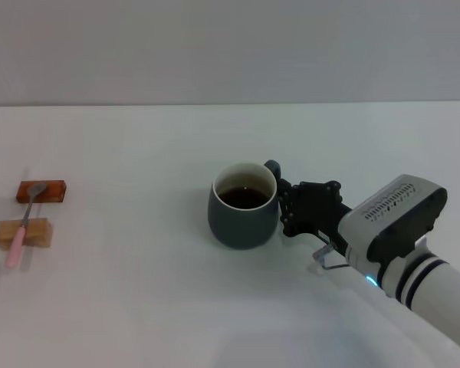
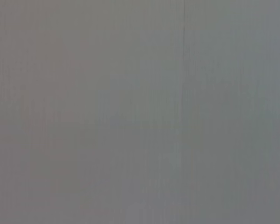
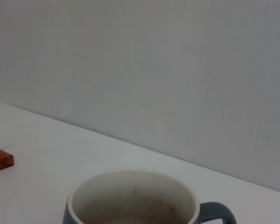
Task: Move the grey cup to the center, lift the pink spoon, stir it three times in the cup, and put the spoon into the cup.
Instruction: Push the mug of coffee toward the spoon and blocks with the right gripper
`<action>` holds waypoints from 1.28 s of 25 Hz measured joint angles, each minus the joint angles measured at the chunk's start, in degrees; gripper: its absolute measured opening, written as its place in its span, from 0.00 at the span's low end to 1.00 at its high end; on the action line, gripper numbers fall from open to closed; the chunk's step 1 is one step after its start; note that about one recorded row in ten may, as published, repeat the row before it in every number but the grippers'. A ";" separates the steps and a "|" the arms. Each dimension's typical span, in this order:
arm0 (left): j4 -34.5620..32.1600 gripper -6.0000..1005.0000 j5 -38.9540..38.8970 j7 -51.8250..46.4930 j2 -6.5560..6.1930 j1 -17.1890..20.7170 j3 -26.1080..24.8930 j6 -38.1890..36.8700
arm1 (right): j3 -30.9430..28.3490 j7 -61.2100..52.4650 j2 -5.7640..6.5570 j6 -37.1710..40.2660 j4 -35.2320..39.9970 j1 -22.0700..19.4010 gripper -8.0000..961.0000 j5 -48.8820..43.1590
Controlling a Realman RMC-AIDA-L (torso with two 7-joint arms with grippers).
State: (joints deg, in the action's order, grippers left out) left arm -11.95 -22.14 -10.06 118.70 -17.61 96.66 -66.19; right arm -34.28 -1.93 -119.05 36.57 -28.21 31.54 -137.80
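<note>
The grey cup [image 1: 244, 207], a dark blue-grey mug with a white inside and dark liquid, stands upright near the middle of the white table; its rim also shows in the right wrist view [image 3: 130, 196]. My right gripper [image 1: 285, 207] is right against the cup's right side, just below its small handle [image 1: 273, 165]. The pink spoon [image 1: 21, 228] lies at the far left across two wooden blocks, its metal bowl on the far one. My left gripper is out of view; its wrist view shows only a blank grey surface.
The reddish wooden block [image 1: 52, 190] and the pale wooden block [image 1: 37, 232] sit near the table's left edge; the reddish one also shows in the right wrist view [image 3: 0, 161]. A wall stands behind the table. White tabletop [image 1: 138, 291] lies between the spoon and the cup.
</note>
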 joint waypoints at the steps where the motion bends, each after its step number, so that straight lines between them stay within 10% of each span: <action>1: 0.02 0.79 0.00 -0.20 -0.03 0.09 0.08 0.00 | -0.13 0.00 -0.01 -0.37 -0.02 0.28 0.01 0.02; 32: 0.02 0.78 0.09 -1.19 0.04 2.33 2.71 -2.35 | -1.11 -2.88 -0.36 1.46 1.85 4.13 0.01 0.27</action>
State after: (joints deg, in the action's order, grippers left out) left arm -11.92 -22.05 -11.24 118.74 -15.28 99.37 -68.54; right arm -35.39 -4.81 -119.41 38.03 -26.36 35.68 -137.53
